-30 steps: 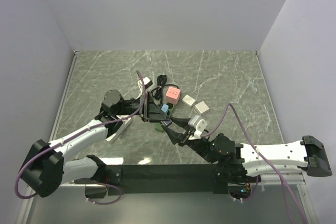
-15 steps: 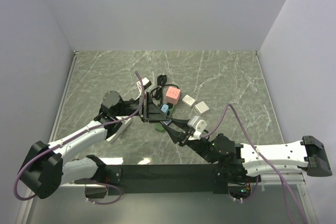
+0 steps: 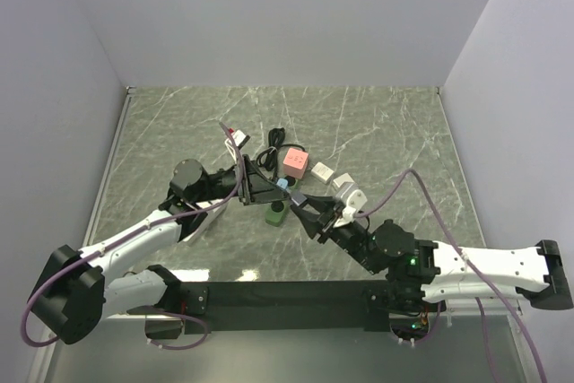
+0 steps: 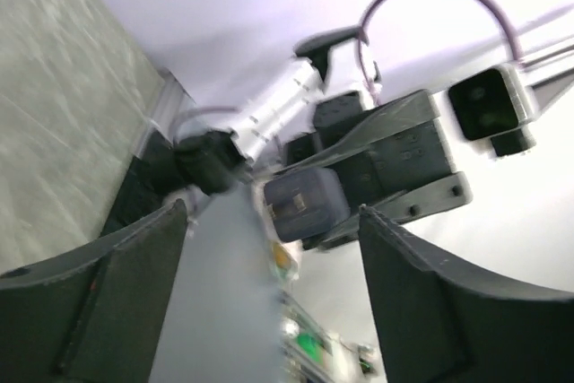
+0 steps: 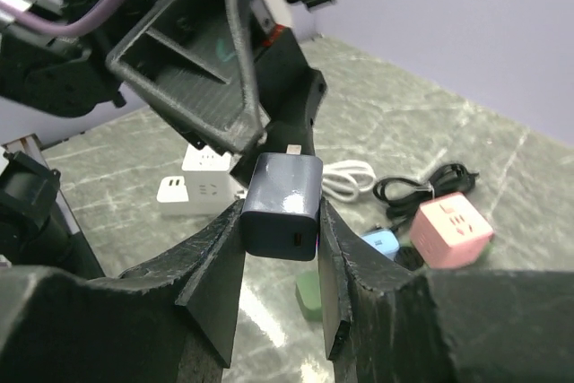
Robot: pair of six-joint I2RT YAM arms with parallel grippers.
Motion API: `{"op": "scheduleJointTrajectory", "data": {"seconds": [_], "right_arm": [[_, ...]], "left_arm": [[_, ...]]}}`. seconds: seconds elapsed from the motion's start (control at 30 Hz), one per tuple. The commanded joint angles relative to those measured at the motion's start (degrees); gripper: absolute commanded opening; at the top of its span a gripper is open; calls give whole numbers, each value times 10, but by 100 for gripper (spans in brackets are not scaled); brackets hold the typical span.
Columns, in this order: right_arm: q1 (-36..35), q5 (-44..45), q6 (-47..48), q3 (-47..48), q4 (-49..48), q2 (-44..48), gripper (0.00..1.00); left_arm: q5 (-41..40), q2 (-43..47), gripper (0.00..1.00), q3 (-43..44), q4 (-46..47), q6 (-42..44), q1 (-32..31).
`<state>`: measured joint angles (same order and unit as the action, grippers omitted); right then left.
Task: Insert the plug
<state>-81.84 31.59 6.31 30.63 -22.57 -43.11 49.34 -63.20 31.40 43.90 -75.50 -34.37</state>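
Top view: I am looking down from high behind myself over the whole table [image 3: 395, 123].
Wrist views: both are facing each other closely, only the right one holding the plug [image 5: 282, 204].

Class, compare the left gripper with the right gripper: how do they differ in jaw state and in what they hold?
The left gripper stands with jaws wide apart; the right gripper has them closed. The left gripper holds nothing; the right gripper clamps the dark blue plug by its sides. Both are black, two-fingered, and face each other.
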Motion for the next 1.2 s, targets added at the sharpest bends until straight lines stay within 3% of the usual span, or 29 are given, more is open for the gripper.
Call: {"op": "scheduleJointTrajectory", "data": {"seconds": [0.0, 0.17, 0.33, 0.37, 0.57, 0.6, 0.7, 0.93, 1.17], "right_arm": [[15, 23, -58, 56, 115, 25, 4], [68, 29, -131, 119, 265, 30, 4], [192, -64, -198, 181, 359, -5, 4], [218, -117, -205, 188, 375, -26, 4], [388, -314, -236, 233, 388, -114, 0], [408, -378, -248, 236, 388, -136, 0], [455, -448, -275, 245, 385, -170, 0], [475, -482, -291, 285, 438, -217, 0], [477, -488, -292, 284, 448, -235, 0]], "left_arm": [[-46, 1, 84, 16, 9, 94, 4], [-130, 24, 85, 17, -105, 217, 8], [-331, 83, 84, -7, -220, 372, 4], [-400, 87, 82, -12, -235, 382, 3], [-551, 75, 79, -48, -246, 425, -40], [-563, 67, 79, -56, -242, 432, -47], [-596, 25, 78, -69, -230, 450, -73], [-625, -46, 77, -85, -184, 463, -104], [-623, -139, 67, -64, -160, 462, -118]]}}
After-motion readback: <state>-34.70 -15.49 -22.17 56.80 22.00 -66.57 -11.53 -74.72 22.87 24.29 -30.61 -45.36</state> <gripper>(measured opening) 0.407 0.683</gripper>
